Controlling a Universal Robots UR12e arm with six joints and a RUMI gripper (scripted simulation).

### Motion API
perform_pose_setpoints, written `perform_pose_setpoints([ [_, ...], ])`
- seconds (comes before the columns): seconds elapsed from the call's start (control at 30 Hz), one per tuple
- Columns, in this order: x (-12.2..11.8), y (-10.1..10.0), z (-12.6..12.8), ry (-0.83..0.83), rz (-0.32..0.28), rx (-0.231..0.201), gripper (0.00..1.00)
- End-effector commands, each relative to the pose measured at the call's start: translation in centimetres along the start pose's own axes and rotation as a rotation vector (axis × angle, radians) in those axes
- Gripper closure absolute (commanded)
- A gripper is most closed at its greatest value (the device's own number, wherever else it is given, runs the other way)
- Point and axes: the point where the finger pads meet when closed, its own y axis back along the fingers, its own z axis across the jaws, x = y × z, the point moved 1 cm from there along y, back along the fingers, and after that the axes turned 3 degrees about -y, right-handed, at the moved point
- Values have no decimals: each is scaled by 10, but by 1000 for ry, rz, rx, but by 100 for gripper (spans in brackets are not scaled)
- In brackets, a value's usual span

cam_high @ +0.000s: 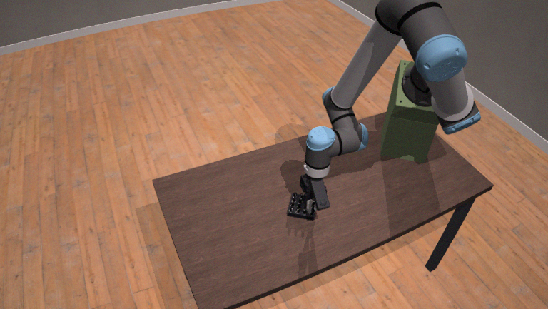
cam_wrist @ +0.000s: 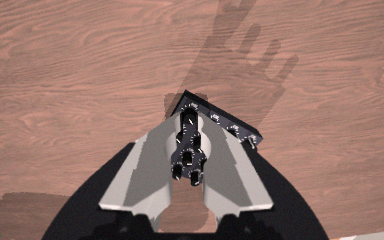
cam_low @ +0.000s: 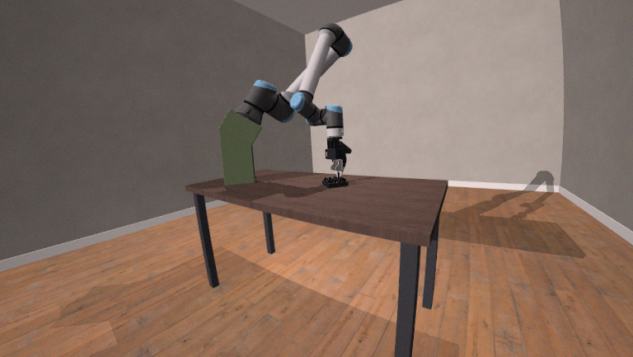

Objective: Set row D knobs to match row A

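Observation:
The small black knob box point(cam_high: 297, 207) point(cam_low: 332, 182) point(cam_wrist: 231, 127) lies near the middle of the dark table point(cam_high: 242, 245) point(cam_low: 382, 206). My gripper point(cam_high: 310, 204) point(cam_low: 339, 174) point(cam_wrist: 189, 113) points straight down onto the box's right-hand edge row in the top view. In the wrist view the two grey fingers close narrowly around a line of black knobs and press on one knob point(cam_wrist: 188, 122) between their tips. Which row letter this is, and the knobs' marks, are too small to read. The socket side is hidden.
The green pedestal point(cam_high: 408, 128) point(cam_low: 237, 152) that bears the arm stands at the table's far corner. The arm's elbow reaches over the table behind the box. The table's edges lie well away from the box.

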Motion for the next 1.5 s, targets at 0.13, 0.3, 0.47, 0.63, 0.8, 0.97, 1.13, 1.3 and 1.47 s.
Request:
perform_pose_setpoints([
  [0.13,0,0,0,0,0,-1,96],
  [0.3,0,0,0,0,0,-1,96],
  [0.47,0,0,0,0,0,-1,96],
  [0.63,0,0,0,-6,0,-1,96],
  [0.8,0,0,0,-16,0,-1,96],
  [0.97,0,0,1,-46,0,-1,96],
  [1.13,0,0,1,-94,0,-1,96],
  [1.3,0,0,1,-146,0,-1,96],
  [1.47,0,0,1,-210,0,-1,96],
])
